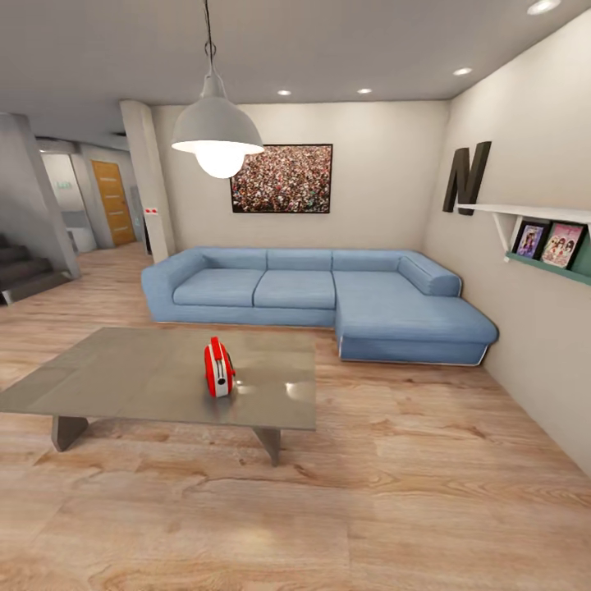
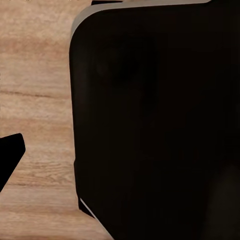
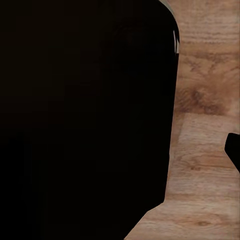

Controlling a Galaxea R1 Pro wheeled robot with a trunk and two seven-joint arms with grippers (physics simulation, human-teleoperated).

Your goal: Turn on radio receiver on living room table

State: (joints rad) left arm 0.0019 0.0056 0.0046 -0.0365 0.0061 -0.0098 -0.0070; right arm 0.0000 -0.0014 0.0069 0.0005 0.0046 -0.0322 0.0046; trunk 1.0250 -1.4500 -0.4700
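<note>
The red radio receiver (image 1: 218, 368) stands upright on its edge near the middle of the low grey table (image 1: 123, 369), its white stripe trim facing me. Its dial and light are too small to make out. The table sits on the light wood floor of the living room, in front of the blue L-shaped sofa (image 1: 312, 291). In the left wrist view a black fingertip (image 2: 10, 155) pokes in over the floor beside a large dark body (image 2: 155, 120). The right wrist view has a similar black fingertip (image 3: 235, 150). Neither view shows how the jaws stand.
A white pendant lamp (image 1: 217, 135) hangs above the table's far side. The crowd picture (image 1: 281, 178) is on the back wall. A wall shelf (image 1: 542, 215) with photos juts out at the right. Stairs (image 1: 25, 271) and a wooden door (image 1: 112, 201) lie at the left.
</note>
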